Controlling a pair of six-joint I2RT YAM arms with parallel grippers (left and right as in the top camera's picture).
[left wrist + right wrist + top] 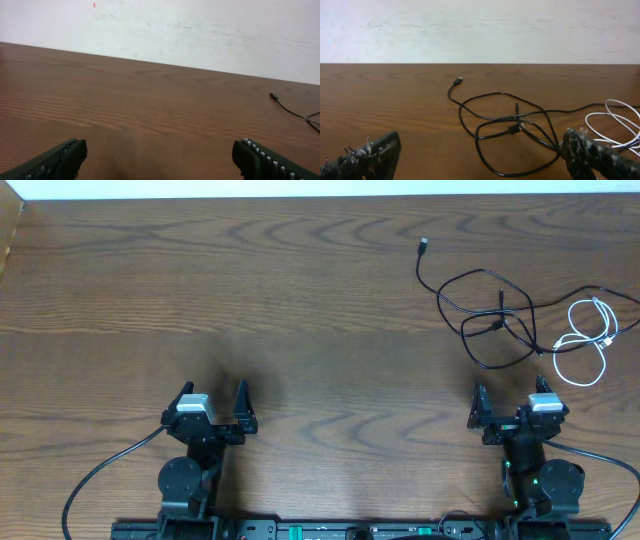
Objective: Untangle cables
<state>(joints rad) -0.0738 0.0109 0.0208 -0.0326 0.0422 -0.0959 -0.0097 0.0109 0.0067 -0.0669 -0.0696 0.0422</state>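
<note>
left pincer [213, 398], right pincer [510, 398]: both apart, empty | best grab black cables [499, 323] by a loose end (not the knot)

Black cables [500, 320] tangled, apparently crossing white cable [608, 338].

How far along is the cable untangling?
Done: nothing visible. The black cables lie looped across each other on the table, far right, with the white cable coiled beside them. In hand: nothing; left fingers and right fingers are open, empty, short of the cables. Left: all the separating.
</note>
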